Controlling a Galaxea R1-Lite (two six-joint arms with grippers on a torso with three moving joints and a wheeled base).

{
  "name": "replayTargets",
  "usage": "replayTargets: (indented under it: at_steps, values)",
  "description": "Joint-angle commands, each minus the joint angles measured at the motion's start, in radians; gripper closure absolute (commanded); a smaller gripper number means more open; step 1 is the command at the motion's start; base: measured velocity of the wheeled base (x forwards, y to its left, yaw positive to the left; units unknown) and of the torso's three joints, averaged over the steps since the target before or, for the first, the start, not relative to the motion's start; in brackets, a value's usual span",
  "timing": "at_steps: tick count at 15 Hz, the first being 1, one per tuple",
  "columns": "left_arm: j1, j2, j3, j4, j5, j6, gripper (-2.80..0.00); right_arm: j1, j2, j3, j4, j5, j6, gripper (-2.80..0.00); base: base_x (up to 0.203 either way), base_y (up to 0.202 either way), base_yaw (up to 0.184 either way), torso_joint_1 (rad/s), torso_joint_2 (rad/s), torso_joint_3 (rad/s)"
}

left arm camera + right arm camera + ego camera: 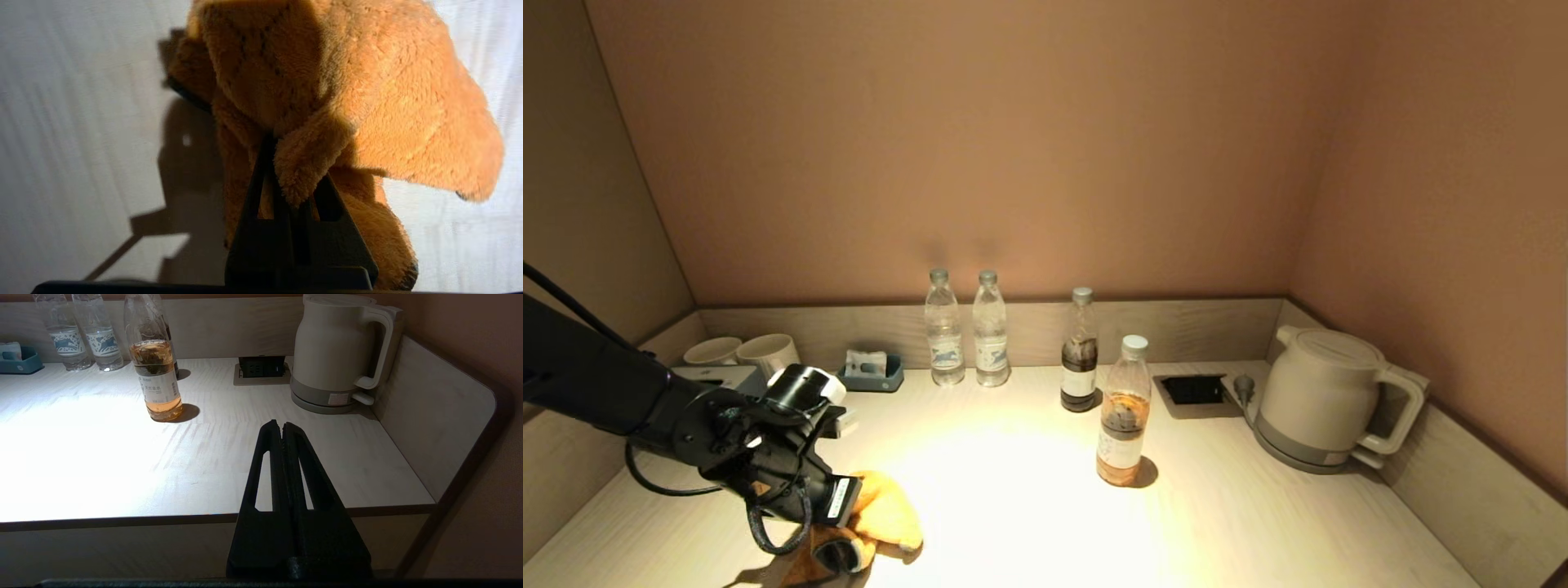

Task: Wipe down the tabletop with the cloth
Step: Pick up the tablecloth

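The orange fluffy cloth (888, 513) lies bunched on the pale wooden tabletop (1029, 523) at the front left. My left gripper (843, 554) is shut on it, pressed down at the cloth's near side. In the left wrist view the cloth (367, 90) drapes over the black fingers (253, 204), with a fold pinched between the jaws of the left gripper (292, 163). My right gripper (282, 426) is shut and empty. It hangs off the table's front right edge and is out of the head view.
A tea bottle (1123, 412) stands mid-table, with a dark bottle (1081, 351) behind it. Two water bottles (944, 328) stand at the back wall. A white kettle (1327, 400) and a socket panel (1192, 390) are at right. Cups (766, 353) and a blue tray (872, 371) are at back left.
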State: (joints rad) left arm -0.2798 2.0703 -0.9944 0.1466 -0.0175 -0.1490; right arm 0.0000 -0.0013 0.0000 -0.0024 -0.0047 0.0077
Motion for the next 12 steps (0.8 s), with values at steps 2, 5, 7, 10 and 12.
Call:
replayTargets:
  at_steps: [2,5,7,10,12]
  values:
    - [0.003,-0.060,0.019,-0.005,0.093,-0.018,0.00,0.000,0.001,0.000,-0.001,0.000,0.000,0.00,0.000,0.000,0.000,0.000,0.00,0.000]
    - [0.026,-0.115,0.003,-0.009,0.128,-0.064,0.00,0.000,0.001,0.000,-0.001,0.000,0.000,0.00,0.000,0.000,0.000,0.000,0.00,0.000]
    - [0.041,-0.141,-0.005,-0.005,0.129,-0.078,0.00,0.000,0.001,0.000,-0.001,0.000,0.000,0.00,0.000,0.000,0.000,0.000,0.00,0.000]
    - [0.122,-0.277,-0.016,-0.001,0.158,-0.095,0.00,0.000,0.001,0.000,-0.001,0.000,0.000,0.00,0.000,0.000,0.000,0.000,0.00,0.000]
    - [0.156,-0.273,-0.024,-0.005,0.195,-0.101,0.00,0.000,0.001,0.000,-0.001,0.000,0.000,0.00,0.000,0.000,0.000,0.000,0.00,0.000]
